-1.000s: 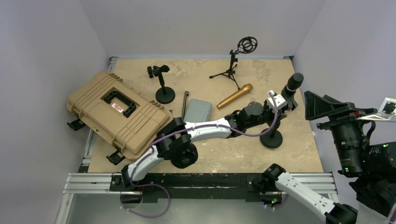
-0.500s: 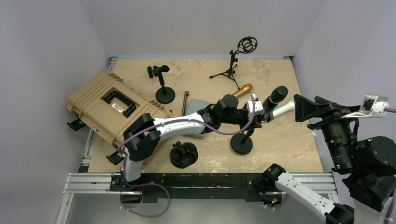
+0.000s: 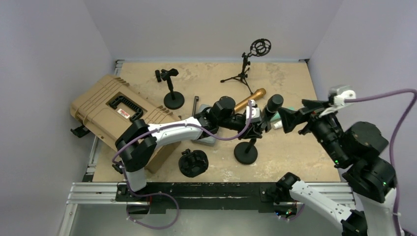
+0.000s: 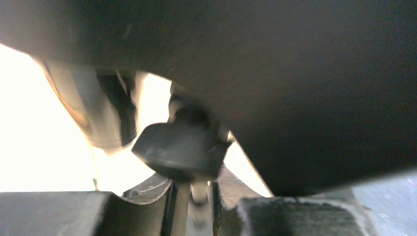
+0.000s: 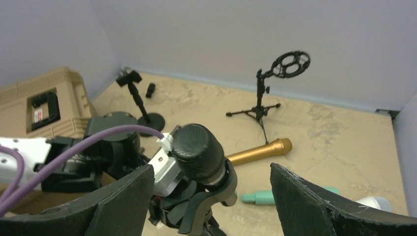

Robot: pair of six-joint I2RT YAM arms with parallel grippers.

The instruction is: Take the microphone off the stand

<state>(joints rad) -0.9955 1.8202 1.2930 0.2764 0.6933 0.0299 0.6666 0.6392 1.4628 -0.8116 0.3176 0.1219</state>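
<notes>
Right gripper agape near microphone; left arm outstretched to stand

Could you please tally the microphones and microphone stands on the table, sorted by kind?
Round-base stands: 2, the empty stand and the loaded stand
Tripod stands: 1, the tripod stand
Microphones: 2, the black microphone and the gold microphone
Total: 5
The teal-and-white item is too hidden to class, so it is not counted.
</notes>
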